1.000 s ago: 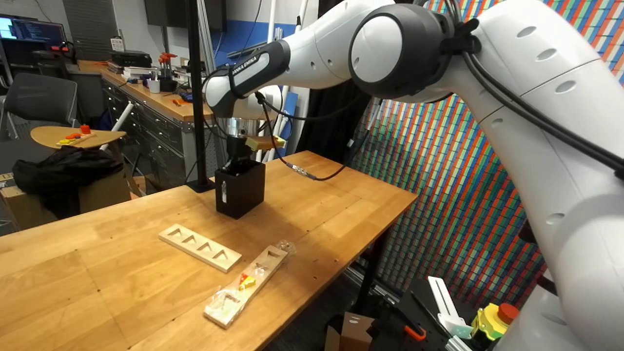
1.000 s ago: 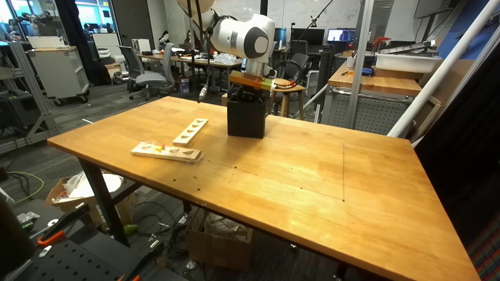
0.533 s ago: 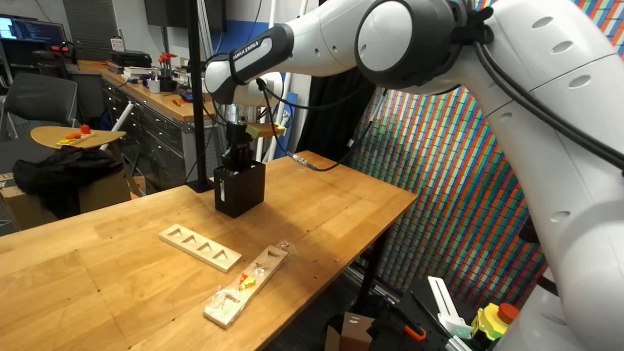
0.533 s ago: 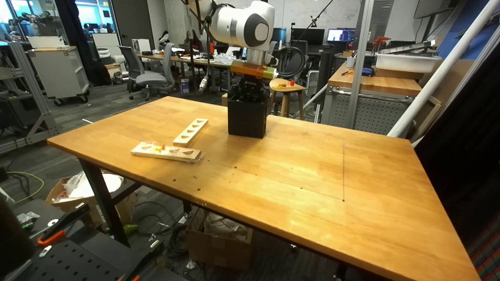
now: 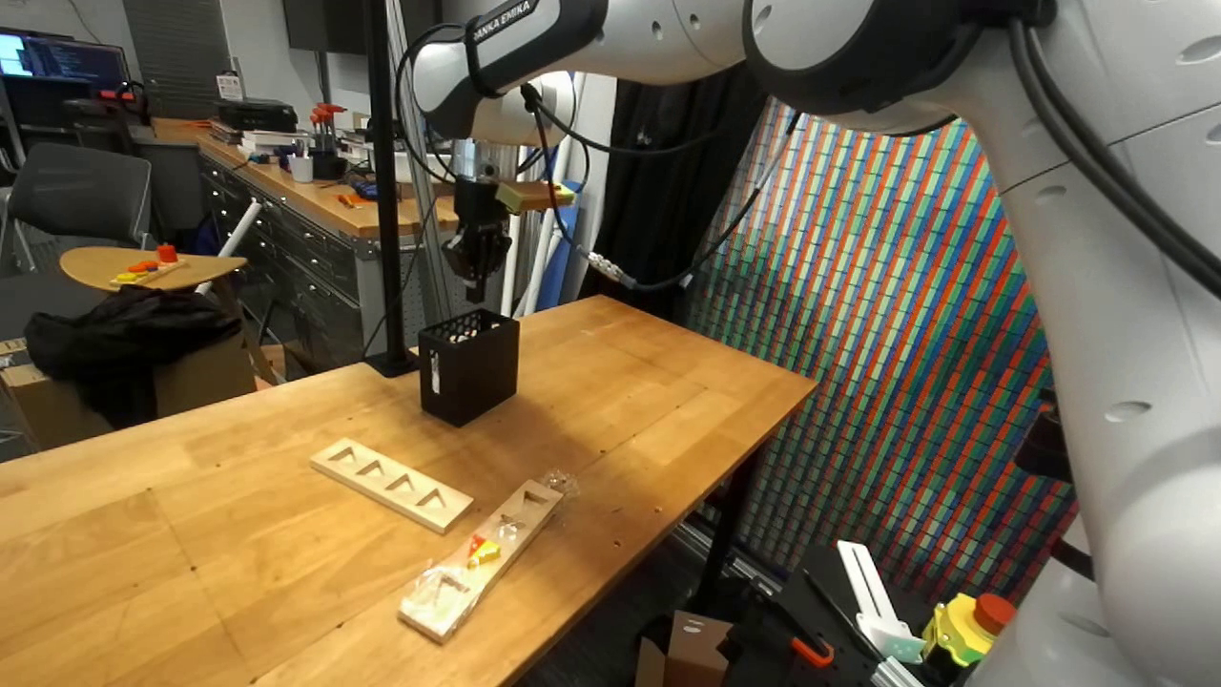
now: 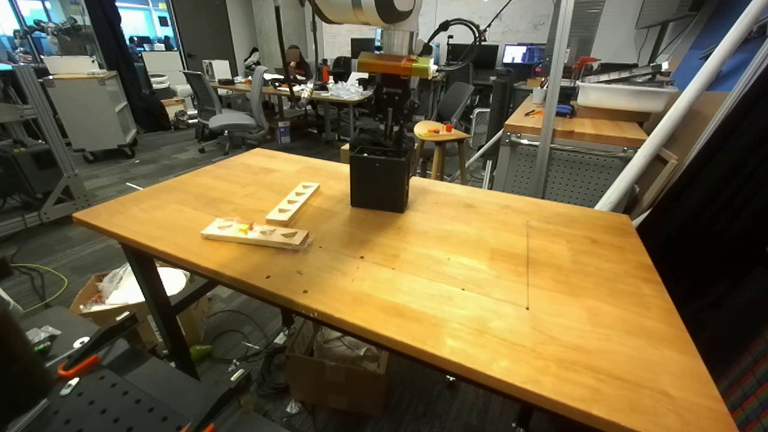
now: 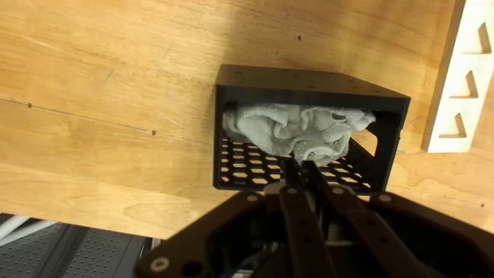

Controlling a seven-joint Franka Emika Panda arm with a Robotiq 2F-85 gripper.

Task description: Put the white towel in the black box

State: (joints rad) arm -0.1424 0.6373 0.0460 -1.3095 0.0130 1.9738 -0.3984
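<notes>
In an exterior view the gripper hangs at twelve o'clock above the black box; in the wrist view its fingers are together; the white towel lies bunched inside the box, toward twelve o'clock; a notched board lies near the box, at two o'clock.

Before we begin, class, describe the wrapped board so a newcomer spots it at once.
On the wooden table, find the black box. Near it lie a bare board and the wrapped board. Only the latter has clear plastic plus red and yellow bits.
</notes>
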